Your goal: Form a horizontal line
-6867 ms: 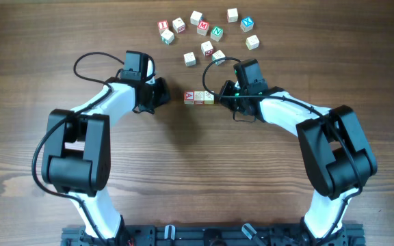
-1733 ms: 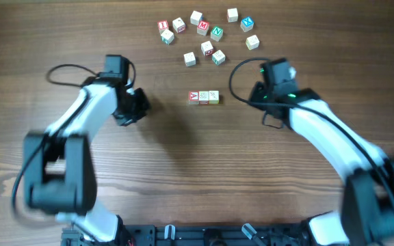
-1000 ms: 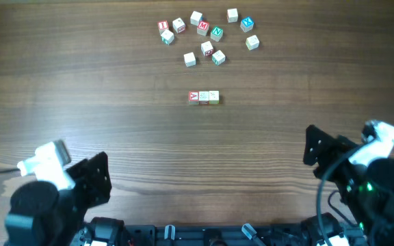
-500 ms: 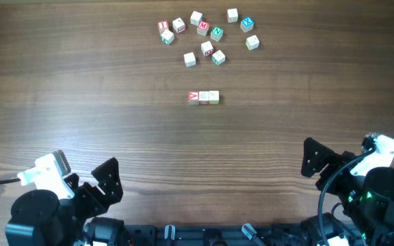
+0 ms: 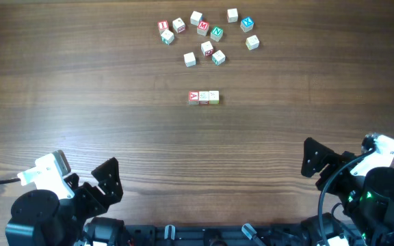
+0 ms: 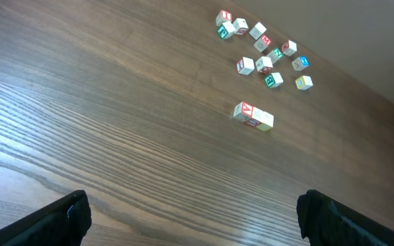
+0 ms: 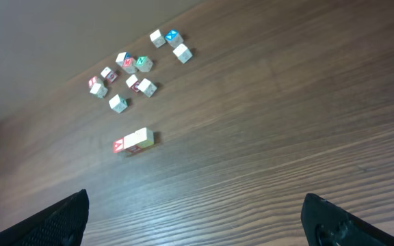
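Observation:
The horizontal line [image 5: 204, 97] is a short row of three pale letter cubes touching side by side in the middle of the table, with the red-lettered cube at its left end. The same line [image 6: 253, 115] shows far off in the left wrist view, and the line [image 7: 134, 141] also appears in the right wrist view. My left gripper [image 5: 101, 188] sits folded back at the near left edge, and its wrist view shows the gripper [image 6: 191, 215] open and empty. My right gripper [image 5: 317, 158] is at the near right, and the gripper [image 7: 193, 212] is open too, holding nothing.
A loose cluster of several letter cubes [image 5: 207, 31] lies scattered at the far side of the wooden table, beyond the line. This cluster [image 6: 265, 48] shows in the left wrist view, and the cluster [image 7: 132, 68] in the right. Bare wood separates both grippers from the cubes.
Both arms have drawn back from beside the row to the table's near edge. The jaws have spread wide. The row has shifted slightly to the right, and the loose cubes have not moved.

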Available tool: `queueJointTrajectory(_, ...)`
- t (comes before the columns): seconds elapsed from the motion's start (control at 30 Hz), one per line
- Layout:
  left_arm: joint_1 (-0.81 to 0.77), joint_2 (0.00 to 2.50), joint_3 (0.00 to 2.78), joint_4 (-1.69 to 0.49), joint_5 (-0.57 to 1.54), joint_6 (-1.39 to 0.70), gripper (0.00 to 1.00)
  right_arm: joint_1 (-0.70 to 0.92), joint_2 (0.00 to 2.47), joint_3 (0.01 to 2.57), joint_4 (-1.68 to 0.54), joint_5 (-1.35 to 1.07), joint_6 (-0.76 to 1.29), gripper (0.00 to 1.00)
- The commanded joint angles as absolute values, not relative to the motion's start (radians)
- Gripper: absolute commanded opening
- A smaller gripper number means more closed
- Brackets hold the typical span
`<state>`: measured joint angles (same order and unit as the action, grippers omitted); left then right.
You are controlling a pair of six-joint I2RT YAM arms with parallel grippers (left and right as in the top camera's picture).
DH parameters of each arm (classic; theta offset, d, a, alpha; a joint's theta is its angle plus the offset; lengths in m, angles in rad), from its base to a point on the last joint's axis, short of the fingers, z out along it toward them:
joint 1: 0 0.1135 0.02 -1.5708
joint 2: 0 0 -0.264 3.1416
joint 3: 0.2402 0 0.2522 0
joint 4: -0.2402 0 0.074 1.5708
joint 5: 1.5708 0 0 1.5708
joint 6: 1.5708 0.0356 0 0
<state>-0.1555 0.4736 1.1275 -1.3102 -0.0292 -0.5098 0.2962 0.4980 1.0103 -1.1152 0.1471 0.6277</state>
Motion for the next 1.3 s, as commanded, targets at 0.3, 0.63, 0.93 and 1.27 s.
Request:
queueJointTrajectory(0.3,-0.160,0.472,1.126,-1.311,-0.035,-0.505,1.00,0.083,0.199,0.820,-0.828,0.185,0.627,1.00)
queueJointTrajectory(0.63,-0.160,0.472,1.126,-1.311,-0.035,-0.505,1.00,-0.074,0.005,0.358,-0.178,-0.038,0.596,1.00)
queueJointTrajectory(0.93,-0.160,0.472,1.126,-1.311,-0.035,-0.505,1.00,-0.080,0.004,0.028,0.196,-0.095,0.606,1.00)
queueJointTrajectory(1.27,-0.160,0.472,1.126,-1.311,-0.035,-0.505,1.00,-0.080,0.004,0.005,0.000,-0.070,0.494,1.00)
